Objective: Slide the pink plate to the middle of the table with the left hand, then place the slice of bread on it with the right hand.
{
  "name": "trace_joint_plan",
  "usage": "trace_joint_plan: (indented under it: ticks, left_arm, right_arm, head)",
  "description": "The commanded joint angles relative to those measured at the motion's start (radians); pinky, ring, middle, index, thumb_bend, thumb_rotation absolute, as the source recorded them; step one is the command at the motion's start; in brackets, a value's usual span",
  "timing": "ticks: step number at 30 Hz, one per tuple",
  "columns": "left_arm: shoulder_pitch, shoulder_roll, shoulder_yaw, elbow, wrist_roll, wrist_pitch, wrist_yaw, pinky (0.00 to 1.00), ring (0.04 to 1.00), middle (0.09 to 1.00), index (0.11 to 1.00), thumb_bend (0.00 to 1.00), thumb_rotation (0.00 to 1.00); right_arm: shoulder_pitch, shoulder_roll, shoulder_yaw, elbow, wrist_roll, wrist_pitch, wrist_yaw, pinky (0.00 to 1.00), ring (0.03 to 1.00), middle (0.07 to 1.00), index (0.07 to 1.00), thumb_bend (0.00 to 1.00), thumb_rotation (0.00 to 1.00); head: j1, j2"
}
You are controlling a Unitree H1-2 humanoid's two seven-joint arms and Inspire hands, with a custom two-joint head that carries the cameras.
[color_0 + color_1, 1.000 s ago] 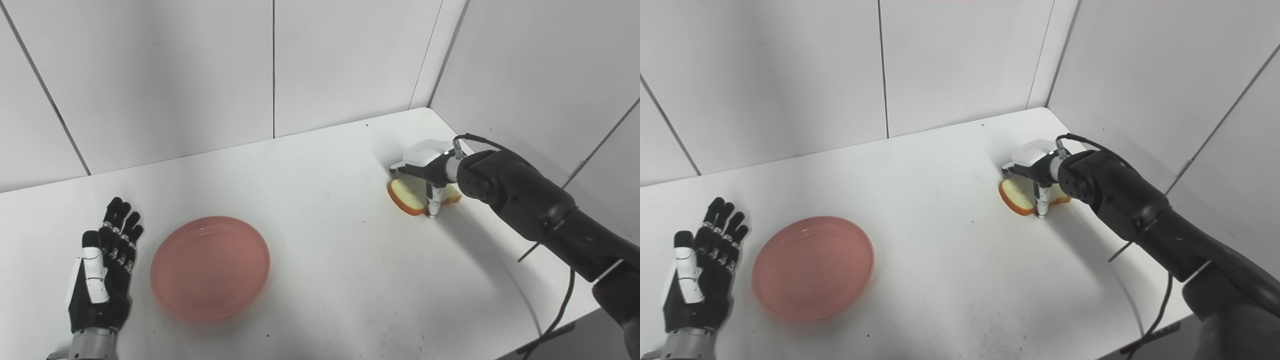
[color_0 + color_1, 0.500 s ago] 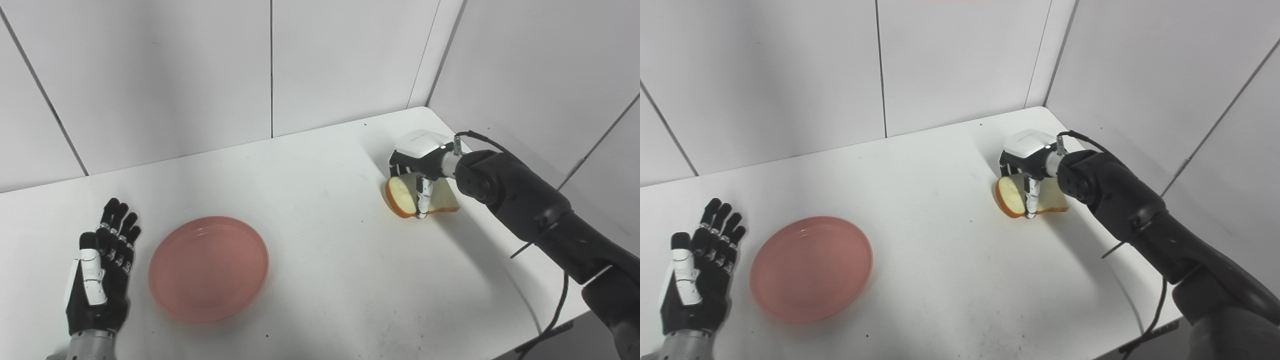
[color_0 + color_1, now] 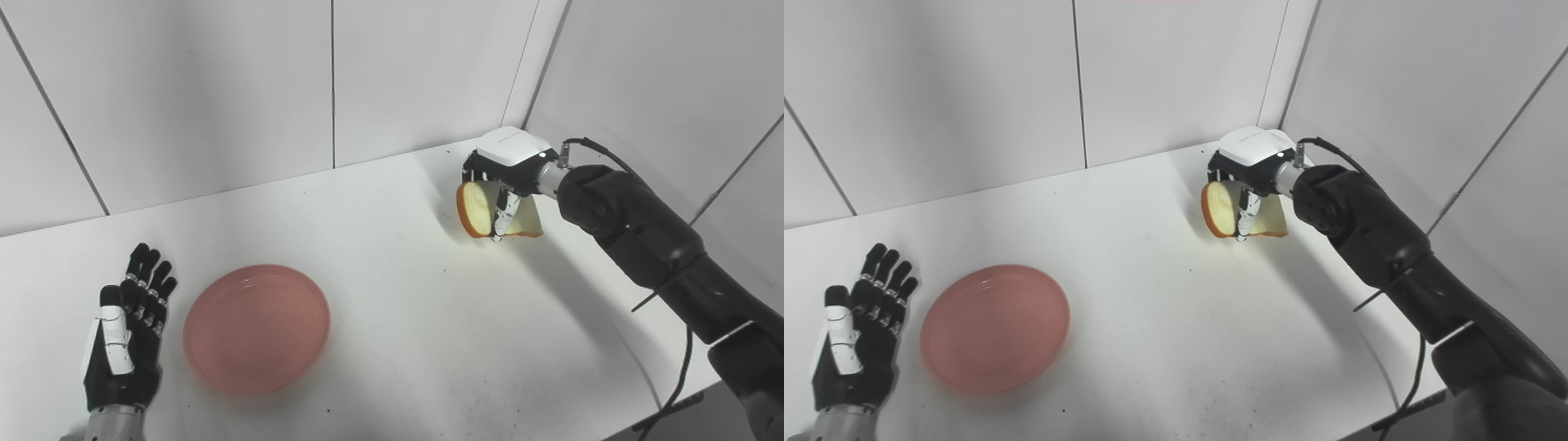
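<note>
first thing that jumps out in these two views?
The right hand at the table's far right corner, shut on the slice of bread and holding it tilted above the white table. Next, the pink plate, empty at the near left. The left hand is held open beside it, not touching.

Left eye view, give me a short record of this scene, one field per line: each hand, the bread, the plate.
left hand: open, held above the table beside the plate, holding nothing
right hand: shut on the slice of bread
slice of bread: tilted on edge, lifted off the table
pink plate: on the table's left part, nothing on it
bread to plate: apart, bread far right and farther back
</note>
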Motion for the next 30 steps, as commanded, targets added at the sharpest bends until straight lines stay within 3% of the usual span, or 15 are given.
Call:
trace_joint_plan:
  ticks: [1, 8, 12, 19, 23, 30]
  left_arm:
    - [0.023, -0.014, -0.011, -0.002, 0.010, -0.005, 0.003, 0.98, 0.979, 0.994, 0.943, 0.77, 0.99]
    - [0.030, -0.028, -0.015, -0.005, 0.022, -0.012, 0.018, 0.97, 0.973, 0.992, 0.921, 0.76, 0.97]
    - [0.033, -0.039, -0.020, -0.004, 0.029, -0.014, 0.027, 0.96, 0.963, 0.986, 0.919, 0.76, 0.96]
    - [0.038, -0.067, -0.046, -0.007, 0.067, -0.009, 0.054, 1.00, 0.984, 0.999, 0.960, 0.75, 0.99]
    - [0.033, -0.086, -0.052, 0.006, 0.076, -0.027, 0.062, 0.99, 0.986, 1.000, 0.968, 0.71, 1.00]
    - [0.021, -0.112, -0.061, 0.041, 0.117, -0.076, 0.083, 0.98, 0.978, 0.999, 0.969, 0.72, 1.00]
  right_arm:
    - [-0.056, 0.014, -0.026, -0.052, 0.032, -0.020, -0.031, 0.37, 0.429, 0.503, 0.466, 0.53, 0.00]
    - [-0.100, 0.137, -0.002, -0.118, 0.045, 0.010, -0.015, 0.30, 0.369, 0.465, 0.491, 0.53, 0.00]
    - [-0.106, 0.234, 0.004, -0.133, 0.062, -0.007, -0.044, 0.33, 0.392, 0.465, 0.495, 0.53, 0.00]
    - [-0.100, 0.382, -0.001, -0.125, 0.128, -0.057, -0.116, 0.29, 0.358, 0.453, 0.495, 0.53, 0.00]
    - [-0.097, 0.437, 0.007, -0.101, 0.143, -0.106, -0.176, 0.29, 0.359, 0.456, 0.496, 0.53, 0.00]
    - [-0.101, 0.500, 0.042, -0.100, 0.186, -0.138, -0.169, 0.31, 0.409, 0.491, 0.508, 0.52, 0.00]
  head:
    - [0.011, 0.003]
    - [0.038, 0.004]
    - [0.091, 0.010]
    - [0.247, 0.013]
    - [0.316, 0.019]
    - [0.437, 0.032]
